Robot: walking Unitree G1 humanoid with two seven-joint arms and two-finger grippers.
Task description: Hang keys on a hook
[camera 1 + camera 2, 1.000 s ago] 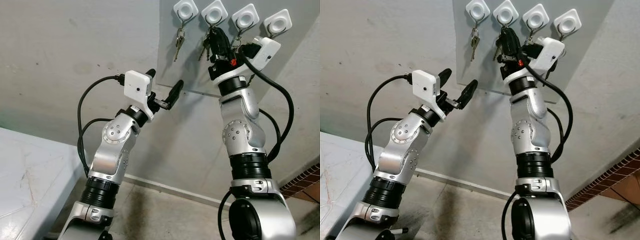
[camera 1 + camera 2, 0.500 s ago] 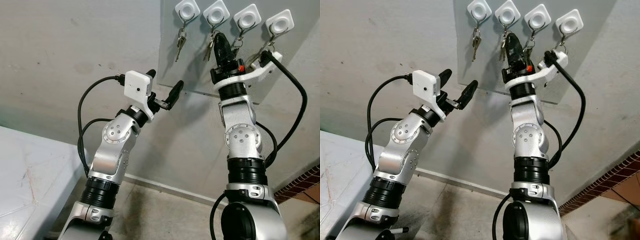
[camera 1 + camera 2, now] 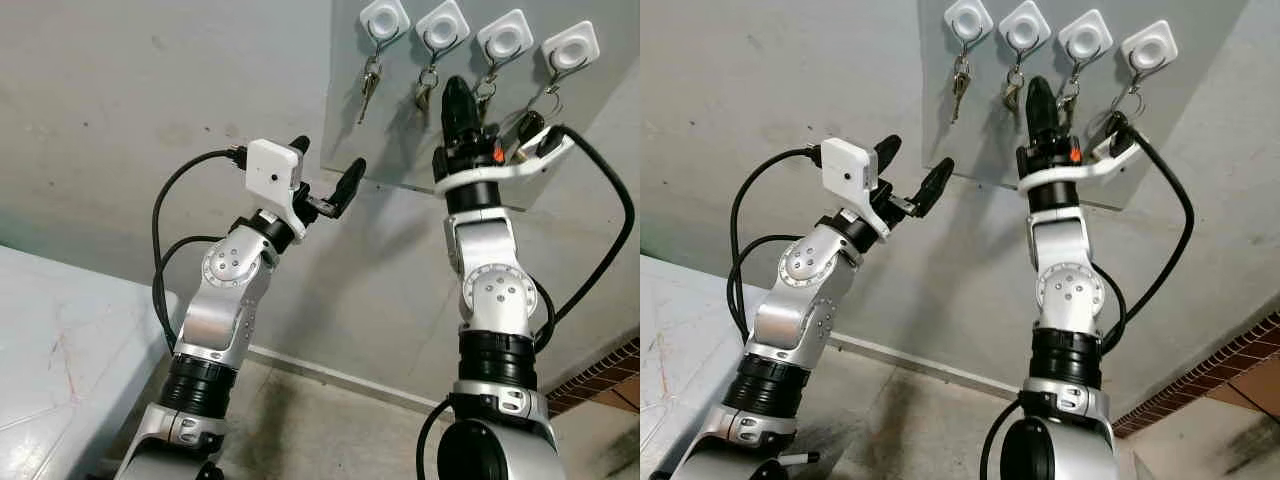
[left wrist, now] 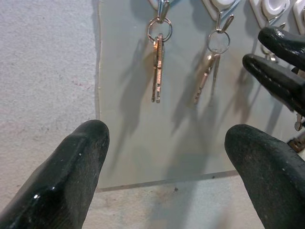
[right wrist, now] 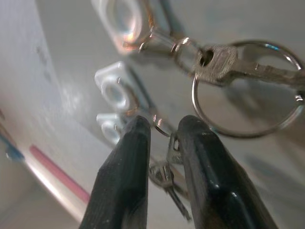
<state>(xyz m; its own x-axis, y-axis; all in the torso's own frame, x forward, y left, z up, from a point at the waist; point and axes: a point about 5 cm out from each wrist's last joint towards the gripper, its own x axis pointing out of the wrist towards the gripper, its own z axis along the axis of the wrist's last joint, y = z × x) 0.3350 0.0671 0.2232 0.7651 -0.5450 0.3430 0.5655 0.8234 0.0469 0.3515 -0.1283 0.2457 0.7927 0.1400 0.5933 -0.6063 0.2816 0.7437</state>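
- We see the right pincer (image 5: pixel 159 138) close to the grey panel (image 5: pixel 286 191), its two black fingers (image 5: pixel 125 176) a narrow gap apart.
- Beyond that gap hangs a bunch of keys (image 5: pixel 167 176); contact is unclear.
- Beside the fingers, a key on a large ring (image 5: pixel 240 90) hangs from a white hook (image 5: pixel 125 19).
- Two more white hooks (image 5: pixel 116 90) sit just beyond the fingertips.

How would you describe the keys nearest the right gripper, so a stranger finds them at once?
On the grey wall panel, four white hooks sit in a row. The keys hang from the third hook counting from the robot's left. Unlike the others, they sit right beside the raised right gripper.
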